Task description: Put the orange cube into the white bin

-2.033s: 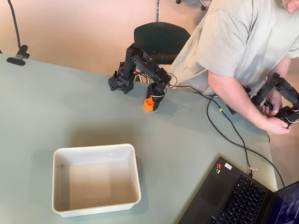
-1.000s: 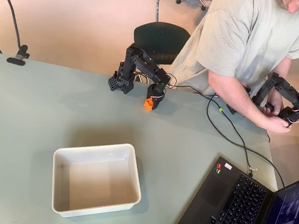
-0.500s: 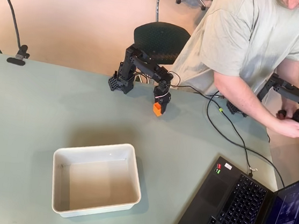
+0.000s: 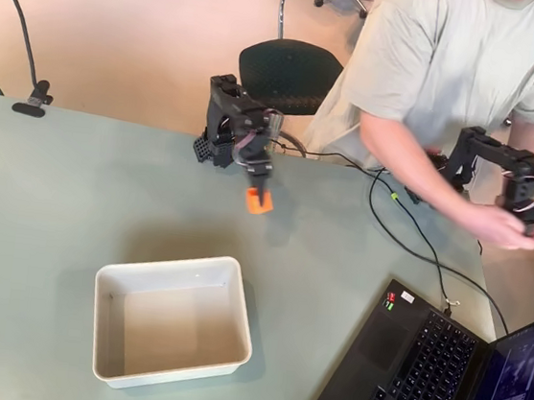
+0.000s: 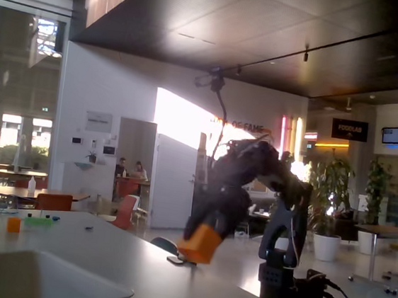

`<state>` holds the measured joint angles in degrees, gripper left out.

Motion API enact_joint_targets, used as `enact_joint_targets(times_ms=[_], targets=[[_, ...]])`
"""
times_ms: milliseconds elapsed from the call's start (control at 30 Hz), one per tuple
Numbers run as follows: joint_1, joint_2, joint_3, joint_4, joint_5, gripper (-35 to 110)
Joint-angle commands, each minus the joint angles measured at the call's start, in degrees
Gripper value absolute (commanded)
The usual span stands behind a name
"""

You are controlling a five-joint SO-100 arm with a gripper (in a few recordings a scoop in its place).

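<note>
Overhead view: your gripper (image 4: 259,197) has closed on the orange cube (image 4: 255,202) and holds it above the table, far from the white bin (image 4: 115,282). Grasp's done; carry and release remain.

In the overhead view the pincer (image 4: 259,197) hangs above bare table (image 4: 56,186), and the stretch of tabletop between it and the white bin (image 4: 172,320), which lies below it and slightly to the left in the picture, holds nothing. To the right of the pincer in the picture a black cable (image 4: 409,226) trails across the table toward a laptop (image 4: 421,372) at the lower right, and a person's forearm (image 4: 415,173) reaches over the far edge there. In the fixed view the orange cube (image 5: 200,243) in the pincer (image 5: 203,235) hangs clear of the tabletop, with open air beneath it.
</note>
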<state>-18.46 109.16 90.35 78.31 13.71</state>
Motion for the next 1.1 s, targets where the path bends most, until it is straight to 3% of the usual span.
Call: enact_joint_targets(times_ms=[0,200,633,800,1067], targets=[[10.4,1.1,-2.4,-1.8,-3.9,21],[23.8,-5.4,-2.3,-22.6,-6.0,21],[25.5,-25.5,-2.4,-65.6,-5.1,21],[22.8,-27.9,-2.4,-73.7,-4.8,21],[17.7,-28.4,-2.4,-78.3,-4.8,21]])
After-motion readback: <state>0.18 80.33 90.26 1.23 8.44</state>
